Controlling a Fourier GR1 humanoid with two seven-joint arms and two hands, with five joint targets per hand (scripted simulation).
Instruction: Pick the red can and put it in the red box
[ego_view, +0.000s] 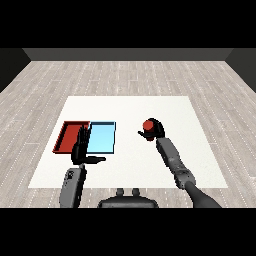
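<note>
The red can (148, 125) stands right of the table's middle, and my right hand (156, 131) is curled round it from the right and behind. The red tray (67, 135) lies at the left of the table with the light blue tray (102, 138) touching its right side. My left hand (81, 147) is held upright with straight fingers and the thumb out to the right. It covers the near edge where the two trays meet and holds nothing.
The white table (129, 107) stretches far behind the trays and the can. A grey wooden floor surrounds it.
</note>
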